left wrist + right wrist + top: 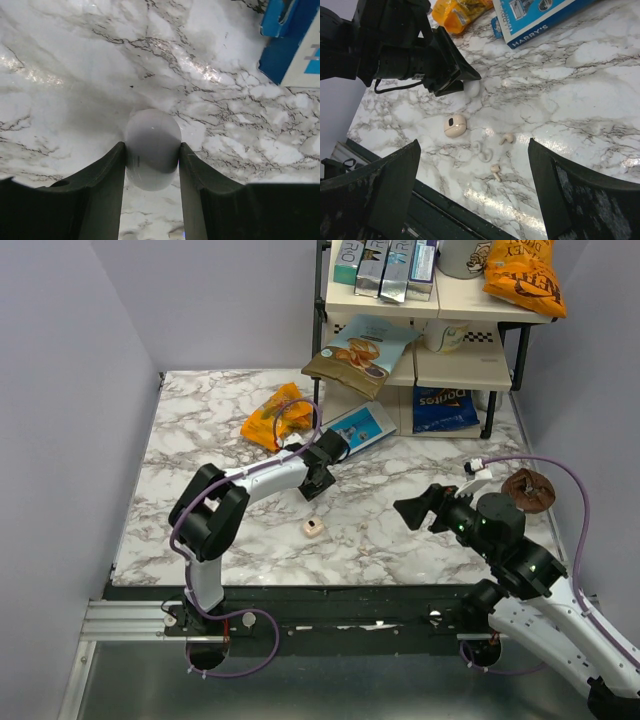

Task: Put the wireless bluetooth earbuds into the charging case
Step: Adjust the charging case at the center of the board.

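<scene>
Gripping a smooth white rounded object between its two fingers, the left tool hangs just above the counter; what that object is I cannot tell for sure. The right tool stands wide and empty.

The charging case lies on the counter just below and short of the left tool's tips, apart from them, and ahead of the right tool's gap. One earbud rests to the case's right, and a second earbud lies nearer the right tool; neither sits in the case yet.

Several things could go wrong. The clamped object is round and glossy, and the fingers hold it on its curved flanks, so a firmer squeeze may squirt it out onto the marble. The case is light and unheld; a descending left tool could nudge it aside. The earbuds are tiny against the right tool's broad fingers, so a slightly offset closing may flick one toward the counter's near edge, which is close.
</scene>
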{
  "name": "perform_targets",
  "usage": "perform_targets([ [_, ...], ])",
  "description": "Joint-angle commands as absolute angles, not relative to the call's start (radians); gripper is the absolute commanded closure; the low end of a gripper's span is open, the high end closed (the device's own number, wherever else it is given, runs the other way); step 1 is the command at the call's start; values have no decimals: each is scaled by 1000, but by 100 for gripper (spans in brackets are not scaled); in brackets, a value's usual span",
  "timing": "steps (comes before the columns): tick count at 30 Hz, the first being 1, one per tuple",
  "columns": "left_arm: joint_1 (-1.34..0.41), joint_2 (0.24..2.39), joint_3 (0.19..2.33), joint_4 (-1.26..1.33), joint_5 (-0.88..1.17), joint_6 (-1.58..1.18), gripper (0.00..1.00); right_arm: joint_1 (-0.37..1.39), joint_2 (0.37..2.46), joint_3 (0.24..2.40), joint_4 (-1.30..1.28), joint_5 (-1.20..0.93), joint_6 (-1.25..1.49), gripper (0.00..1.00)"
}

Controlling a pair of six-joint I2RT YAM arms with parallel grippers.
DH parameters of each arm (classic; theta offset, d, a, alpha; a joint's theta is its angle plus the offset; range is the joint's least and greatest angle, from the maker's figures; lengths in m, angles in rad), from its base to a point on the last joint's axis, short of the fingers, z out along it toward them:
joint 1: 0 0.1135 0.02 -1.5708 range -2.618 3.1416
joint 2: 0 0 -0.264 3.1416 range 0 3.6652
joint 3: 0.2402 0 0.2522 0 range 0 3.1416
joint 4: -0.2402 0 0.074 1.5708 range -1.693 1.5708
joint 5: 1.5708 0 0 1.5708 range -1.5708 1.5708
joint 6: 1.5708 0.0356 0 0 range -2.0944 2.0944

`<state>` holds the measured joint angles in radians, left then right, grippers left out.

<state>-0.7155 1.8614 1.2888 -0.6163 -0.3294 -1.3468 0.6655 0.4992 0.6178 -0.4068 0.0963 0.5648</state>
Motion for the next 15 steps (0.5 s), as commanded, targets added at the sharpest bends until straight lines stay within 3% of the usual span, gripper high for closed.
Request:
perform_targets([
  [1, -719, 1917, 1339, -679, -373, -1442, 63, 663, 503, 604, -417, 121, 565, 3],
  [5, -719, 1927, 1336, -686, -364, -1419, 47, 663, 508, 601, -413, 118, 565, 3],
  [6, -718, 1927, 1336, -684, -361, -1414, 36, 663, 506, 601, -411, 118, 566, 3],
  [9, -718, 1919, 1333, -687, -367, -1390, 15, 664, 503, 600, -411, 117, 566, 3],
  [10, -718, 1907, 1333, -689, -367, -1379, 2, 663, 503, 601, -411, 115, 565, 3],
  [15, -718, 1835, 1361, -703, -393, -1206, 1, 663, 492, 603, -416, 121, 561, 3],
])
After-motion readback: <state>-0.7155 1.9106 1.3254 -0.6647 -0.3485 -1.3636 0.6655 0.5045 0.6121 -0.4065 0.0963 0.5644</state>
